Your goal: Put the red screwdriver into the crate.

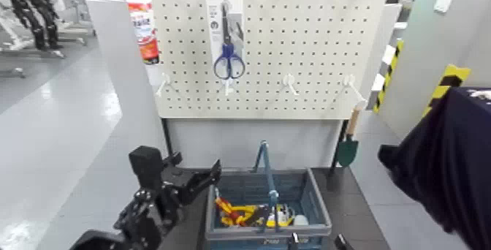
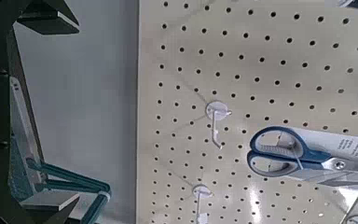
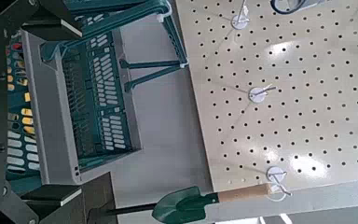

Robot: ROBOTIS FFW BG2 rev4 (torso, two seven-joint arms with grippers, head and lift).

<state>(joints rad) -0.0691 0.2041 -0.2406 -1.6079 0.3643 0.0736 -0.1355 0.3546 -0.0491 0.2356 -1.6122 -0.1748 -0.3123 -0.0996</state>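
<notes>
Red-handled piece lies in the crate, below and to the right of the left jaws

At the near edge, the right gripper [image 1: 317,240] stands low by the crate's front right, jaws apart and empty. Beyond its rim, the grey-blue slotted plastic crate [image 1: 319,207] holds a slim red-and-yellow piece [image 1: 228,210], probably the red screwdriver. Its long axis slants from the back left towards the front middle. The left gripper [image 1: 197,162] is above the crate's left rim; its jaws stand wide apart with nothing between them. If that piece is the screwdriver, the coming move needs no grasp, only a retreat clear of the tall blue hoop handle [image 1: 269,171]. The piece's shaft and tip cannot be told from the yellow items [image 1: 283,214] beside it; the head view cuts off most of the right gripper.
</notes>
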